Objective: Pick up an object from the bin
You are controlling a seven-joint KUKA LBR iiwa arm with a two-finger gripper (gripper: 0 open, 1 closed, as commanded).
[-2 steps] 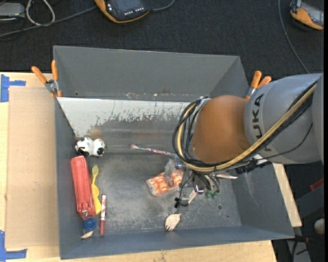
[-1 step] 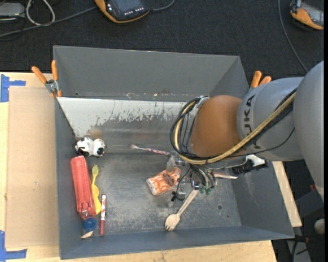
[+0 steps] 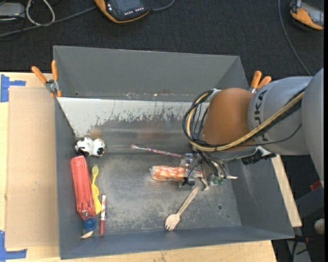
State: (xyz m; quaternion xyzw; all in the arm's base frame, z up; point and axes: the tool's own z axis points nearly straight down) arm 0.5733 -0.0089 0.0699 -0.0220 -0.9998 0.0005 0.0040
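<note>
Seemingly, pincer against orange packet; pale fork just beside

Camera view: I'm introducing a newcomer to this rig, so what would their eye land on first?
First the arm's orange-brown wrist cover with looped cables, at the right of the grey bin, with the gripper low beside an orange-and-white packet mid-floor. Next comes the long red case along the left wall, with a small black-and-white toy at its far end. A pale wooden fork lies near the front wall.
</note>
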